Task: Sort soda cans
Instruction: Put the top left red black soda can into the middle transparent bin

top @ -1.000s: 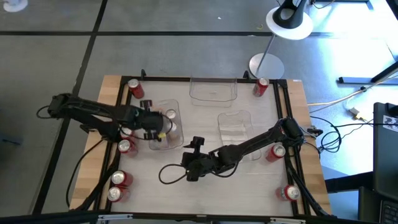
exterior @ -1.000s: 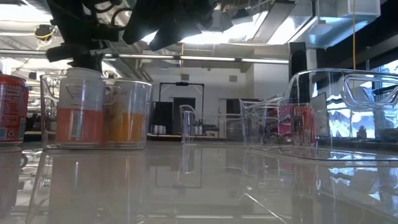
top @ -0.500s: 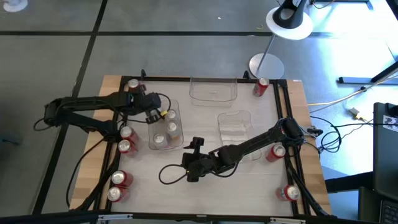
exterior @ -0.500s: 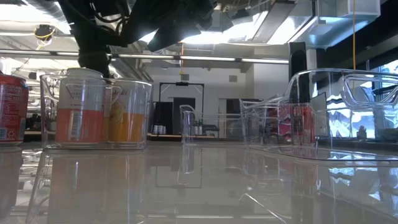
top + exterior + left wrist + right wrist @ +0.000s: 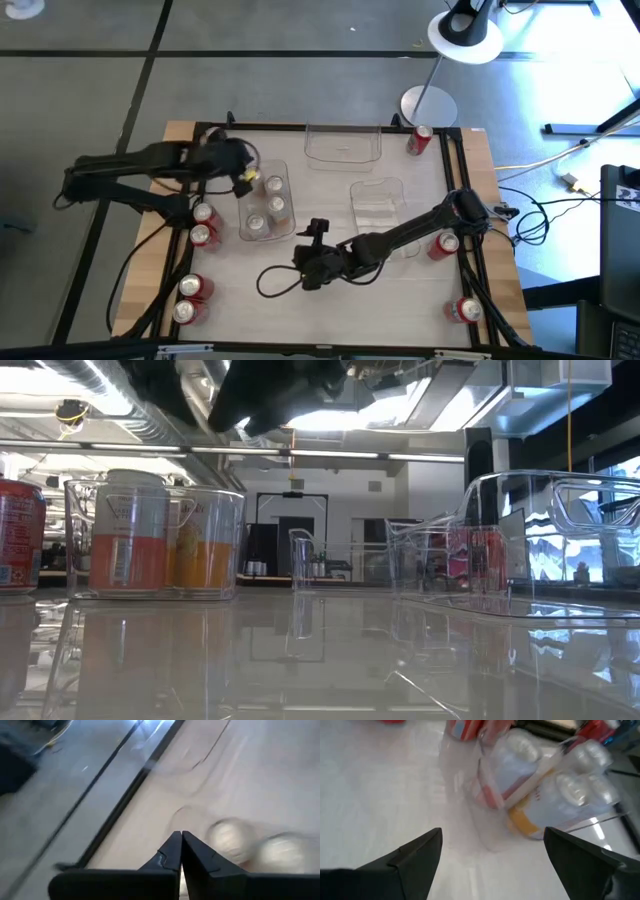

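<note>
A clear bin (image 5: 265,200) on the table's left holds four pale cans (image 5: 277,207), standing upright on their bases; the low view shows them as orange-banded cans (image 5: 130,540). Red cans stand on the table left of the bin (image 5: 204,224), at the near-left corner (image 5: 188,299), the far-right corner (image 5: 420,138) and along the right edge (image 5: 445,243). My left gripper (image 5: 240,170) hovers by the bin's far-left corner with its fingers shut (image 5: 180,842) on nothing. My right gripper (image 5: 305,260) sits near the table's middle, open (image 5: 492,845), facing the bin.
Two more clear bins stand on the table, one at the far edge (image 5: 343,148) and one right of centre (image 5: 378,200). A black rail frames the table (image 5: 300,127). A lamp base (image 5: 428,105) stands beyond the far edge. Cables trail near the right gripper (image 5: 270,285).
My left gripper has risen off the pale can in the bin and drawn back toward the table's far-left, out from over the bin. The can stays standing upright in the bin with the other three.
</note>
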